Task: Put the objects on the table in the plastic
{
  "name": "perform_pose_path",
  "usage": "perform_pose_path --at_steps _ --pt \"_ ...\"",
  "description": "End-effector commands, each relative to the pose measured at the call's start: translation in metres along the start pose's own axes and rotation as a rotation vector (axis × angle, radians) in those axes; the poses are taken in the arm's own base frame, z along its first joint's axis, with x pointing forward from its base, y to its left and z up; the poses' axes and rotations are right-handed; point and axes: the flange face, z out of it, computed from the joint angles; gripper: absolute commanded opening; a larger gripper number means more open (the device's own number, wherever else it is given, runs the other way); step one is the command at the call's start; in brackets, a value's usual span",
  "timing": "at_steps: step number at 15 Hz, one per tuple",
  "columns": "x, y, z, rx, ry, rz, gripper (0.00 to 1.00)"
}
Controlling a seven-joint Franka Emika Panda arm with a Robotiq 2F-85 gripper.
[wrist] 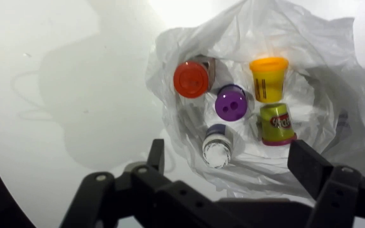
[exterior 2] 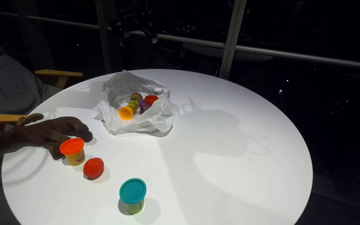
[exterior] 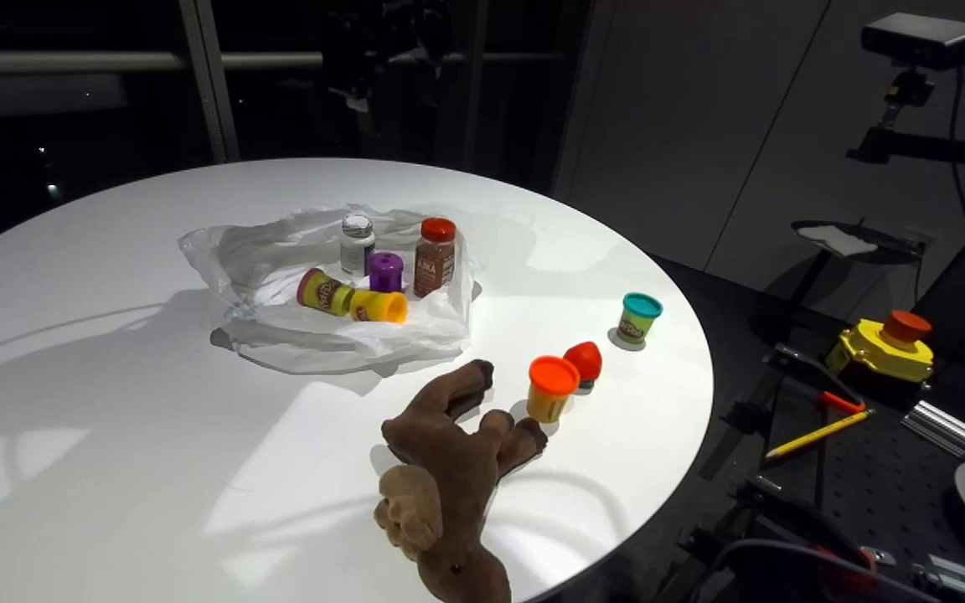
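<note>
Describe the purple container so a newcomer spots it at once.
On the round white table lies a wrinkled whitish plastic bag. In it, between the red-capped bottle and the pink-lidded tub, sits the purple container. Two darker round spots on its bright purple lid set it apart from every neighbour.

On the round white table (exterior: 323,435) I see a plastic bag (exterior: 277,251), plush moose (exterior: 457,469), rounded red toy (exterior: 585,360), orange-lidded Play-Doh tub (exterior: 551,389) and teal-lidded Play-Doh tub (exterior: 639,318).
</note>
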Motion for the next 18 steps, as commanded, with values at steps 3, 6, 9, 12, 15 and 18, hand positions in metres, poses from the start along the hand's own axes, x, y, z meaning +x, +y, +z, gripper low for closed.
perform_pose_path --at_steps 3,6,9,12,15,18 --pt "-0.088 0.065 0.01 -0.021 -0.073 -0.051 1.0" --pt "-0.131 0.111 0.05 -0.013 -0.146 -0.152 1.0" --pt "-0.173 0.161 0.097 0.059 -0.195 -0.262 1.0" --pt "-0.205 0.196 0.135 0.146 -0.195 -0.362 1.0" --pt "-0.22 0.225 0.159 0.234 -0.138 -0.406 1.0" --pt "-0.226 0.228 0.174 0.299 -0.091 -0.414 1.0"
